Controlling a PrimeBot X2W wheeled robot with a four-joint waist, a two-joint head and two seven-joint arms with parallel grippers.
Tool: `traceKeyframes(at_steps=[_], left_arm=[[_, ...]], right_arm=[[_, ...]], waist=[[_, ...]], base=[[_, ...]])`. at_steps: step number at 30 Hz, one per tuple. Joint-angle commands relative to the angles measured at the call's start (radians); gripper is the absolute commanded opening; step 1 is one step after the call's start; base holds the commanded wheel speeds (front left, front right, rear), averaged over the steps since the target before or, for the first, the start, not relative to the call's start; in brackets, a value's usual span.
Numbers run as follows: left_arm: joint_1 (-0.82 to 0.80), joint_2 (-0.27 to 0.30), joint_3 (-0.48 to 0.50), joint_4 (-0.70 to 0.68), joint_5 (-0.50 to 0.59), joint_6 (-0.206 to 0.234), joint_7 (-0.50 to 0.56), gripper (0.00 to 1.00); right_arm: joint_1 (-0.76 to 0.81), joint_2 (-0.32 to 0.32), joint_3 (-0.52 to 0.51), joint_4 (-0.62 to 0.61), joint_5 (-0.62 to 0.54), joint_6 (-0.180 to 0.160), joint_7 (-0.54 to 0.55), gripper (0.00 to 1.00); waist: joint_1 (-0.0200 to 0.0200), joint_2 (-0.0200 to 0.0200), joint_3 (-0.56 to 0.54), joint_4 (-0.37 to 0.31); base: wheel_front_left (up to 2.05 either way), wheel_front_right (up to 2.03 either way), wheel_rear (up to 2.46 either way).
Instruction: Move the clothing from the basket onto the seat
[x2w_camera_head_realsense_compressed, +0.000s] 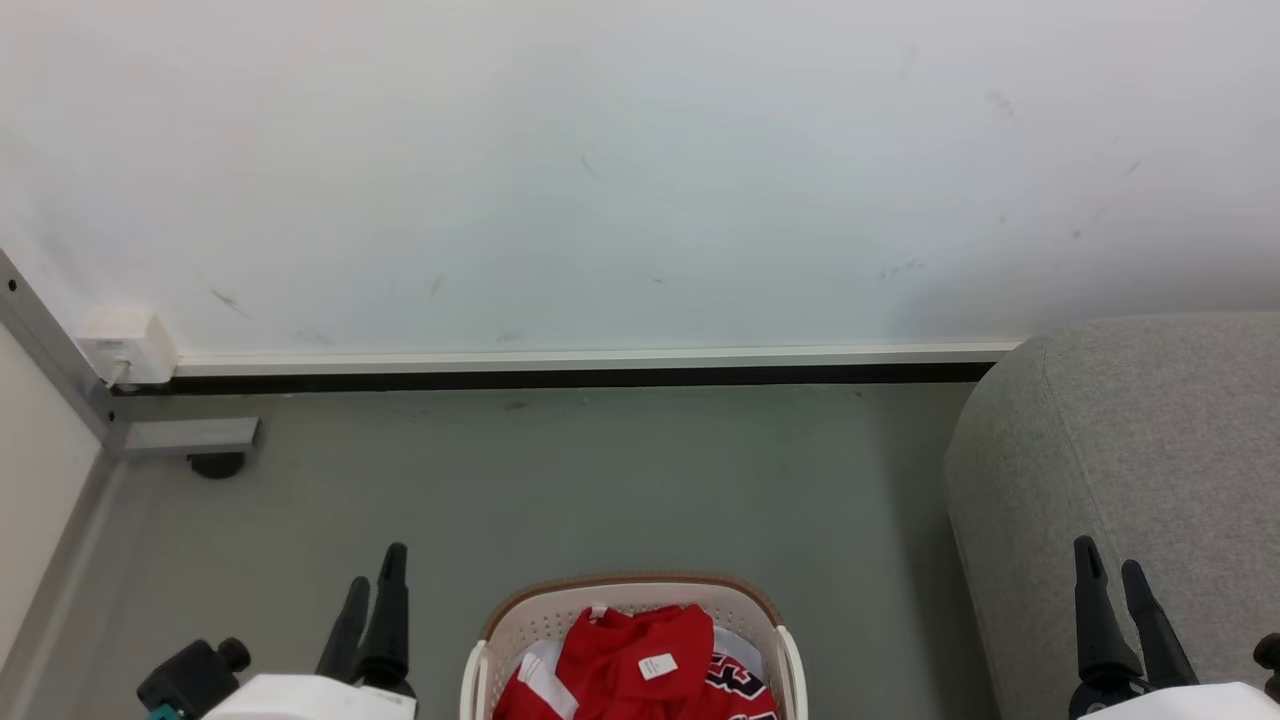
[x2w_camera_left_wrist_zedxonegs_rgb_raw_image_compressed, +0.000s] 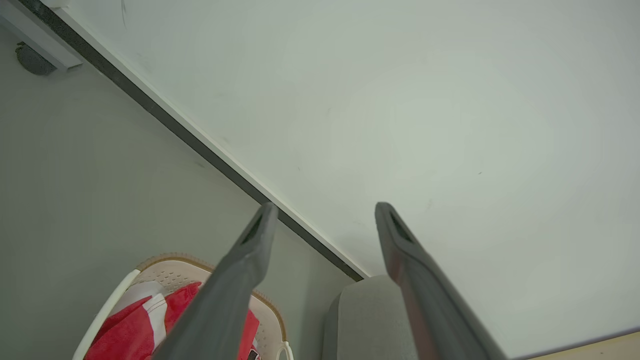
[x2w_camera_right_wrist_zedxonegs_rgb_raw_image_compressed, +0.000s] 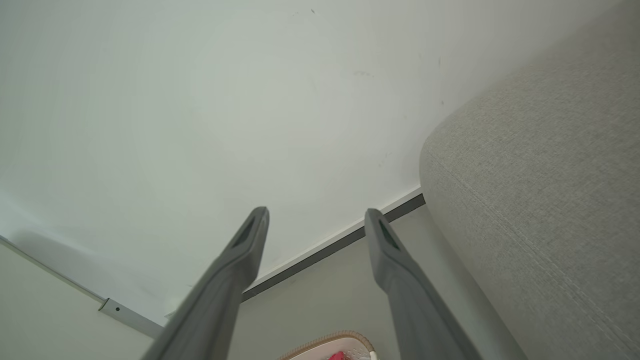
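Observation:
The cream basket with a brown rim stands on the floor at the bottom centre of the head view. Red clothing with white trim, black lettering and a small white tag lies bunched inside it. The grey woven seat fills the right side. My left gripper is open, left of the basket, holding nothing. My right gripper is open in front of the seat, also holding nothing. The left wrist view shows the basket, the clothing and the left gripper. The right wrist view shows the right gripper, the seat and the basket's rim.
A white wall with a dark baseboard closes the far side. At the far left stand a white socket box and a grey metal frame foot. Grey floor spreads between the wall and the basket.

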Motion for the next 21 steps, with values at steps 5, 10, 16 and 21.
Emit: traceKeyframes(at_steps=[5,10,16,21], left_arm=[[-0.006,0.009,-0.008,-0.017,0.099,0.003,-0.023,1.00],[-0.003,0.010,-0.015,-0.014,0.165,0.004,-0.040,1.00],[0.001,0.010,-0.025,-0.004,0.246,0.003,-0.056,1.00],[0.001,0.011,-0.031,0.010,0.317,0.004,-0.070,1.00]], right_arm=[[-0.002,-0.009,0.004,-0.002,-0.095,-0.001,-0.024,1.00],[0.001,-0.007,0.003,0.005,-0.161,-0.001,-0.039,1.00],[0.008,-0.006,0.004,0.015,-0.236,-0.001,-0.057,1.00],[0.011,-0.005,0.006,0.020,-0.291,-0.001,-0.070,1.00]], waist=[[0.0000,0.0000,0.000,0.000],[0.0000,0.0000,0.000,-0.003],[0.0000,0.0000,-0.001,-0.005],[0.0000,0.0000,-0.001,-0.004]], base=[[0.00,0.00,0.00],[0.00,0.00,0.00],[0.00,0.00,0.00],[0.00,0.00,0.00]])
